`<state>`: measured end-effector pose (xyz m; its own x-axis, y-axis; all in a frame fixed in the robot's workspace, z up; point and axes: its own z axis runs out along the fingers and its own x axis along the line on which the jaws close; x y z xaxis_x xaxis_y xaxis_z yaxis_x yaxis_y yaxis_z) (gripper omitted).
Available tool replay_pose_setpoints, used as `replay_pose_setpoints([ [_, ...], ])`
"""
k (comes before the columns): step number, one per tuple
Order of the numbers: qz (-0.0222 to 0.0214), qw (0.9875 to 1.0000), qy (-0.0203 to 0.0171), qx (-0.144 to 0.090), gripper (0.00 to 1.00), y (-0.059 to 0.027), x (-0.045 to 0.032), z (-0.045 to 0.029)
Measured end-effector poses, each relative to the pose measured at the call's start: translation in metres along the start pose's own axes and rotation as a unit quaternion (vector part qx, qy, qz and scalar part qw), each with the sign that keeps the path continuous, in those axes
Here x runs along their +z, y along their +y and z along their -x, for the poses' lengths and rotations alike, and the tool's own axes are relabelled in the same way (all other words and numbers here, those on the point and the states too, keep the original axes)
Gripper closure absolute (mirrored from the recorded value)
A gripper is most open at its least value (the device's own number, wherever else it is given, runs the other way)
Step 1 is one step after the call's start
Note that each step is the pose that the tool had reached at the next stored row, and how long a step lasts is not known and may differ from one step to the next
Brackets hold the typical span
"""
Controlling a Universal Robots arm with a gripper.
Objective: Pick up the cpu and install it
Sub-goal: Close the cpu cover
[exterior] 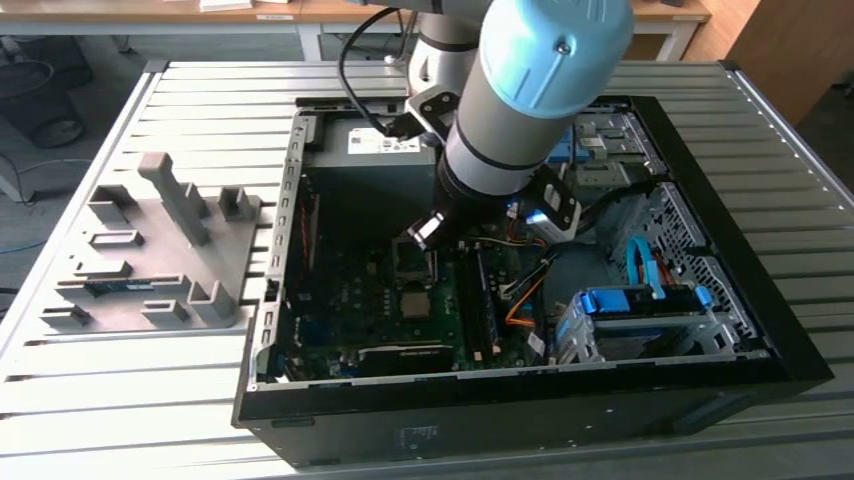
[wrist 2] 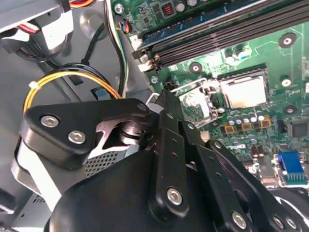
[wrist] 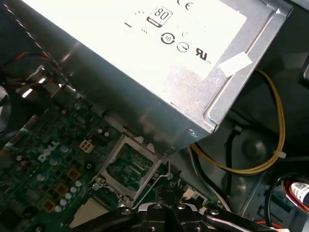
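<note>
Seemingly the cpu (wrist 2: 243,91) already lies in its socket on the motherboard (wrist 2: 207,14), a pale square framed by the bracket, with the load plate (wrist 2: 195,104) flipped open just beside it. The end effector (wrist: 169,208) hangs low over that plate, next to the power supply (wrist: 145,58). It looks clenched, and I see nothing held in it.

To do this step well, the chip must sit flat and square in the socket, with no corner riding up, and any push should go straight down, never sideways across the pins. The yellow cables (wrist 2: 63,77) near the tool should be kept clear.

The arm (exterior: 534,90) reaches steeply down into the open case (exterior: 534,420), which lies on the slatted surface (exterior: 200,110), with the wrist pointing almost vertically at the board.
</note>
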<state>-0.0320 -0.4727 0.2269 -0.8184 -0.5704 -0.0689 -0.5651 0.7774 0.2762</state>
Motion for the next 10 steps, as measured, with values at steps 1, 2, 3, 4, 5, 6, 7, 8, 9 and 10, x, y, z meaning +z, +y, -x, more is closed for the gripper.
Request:
replay_pose_setpoints([
  [1, 0.0004, 1.0, 0.0001, -0.001, 0.9, -0.0003, 0.0012, 0.0008],
  [2, 0.0006, 1.0, 0.0002, -0.002, 0.9, -0.0005, 0.0028, 0.0019],
  [3, 0.0008, 1.0, 0.0003, -0.002, 0.9, -0.0003, 0.0046, 0.0029],
  [4, 0.001, 1.0, 0.0002, -0.002, 0.9, -0.0001, 0.0066, 0.0043],
  [5, 0.0011, 1.0, 0.0, -0.002, 0.9, 0.0003, 0.0088, 0.0055],
  [6, 0.0015, 1.0, -0.0002, -0.002, 0.9, 0.001, 0.0109, 0.0064],
  [7, 0.0021, 1.0, -0.0006, -0.002, 0.9, 0.0018, 0.0126, 0.0074],
  [8, 0.0031, 1.0, -0.0013, -0.003, 0.9, 0.0027, 0.0142, 0.0083],
  [9, 0.0039, 1.0, -0.0014, -0.004, 0.9, 0.0034, 0.0155, 0.0089],
  [10, 0.0045, 1.0, -0.0007, -0.007, 0.9, 0.0035, 0.0162, 0.0091],
])
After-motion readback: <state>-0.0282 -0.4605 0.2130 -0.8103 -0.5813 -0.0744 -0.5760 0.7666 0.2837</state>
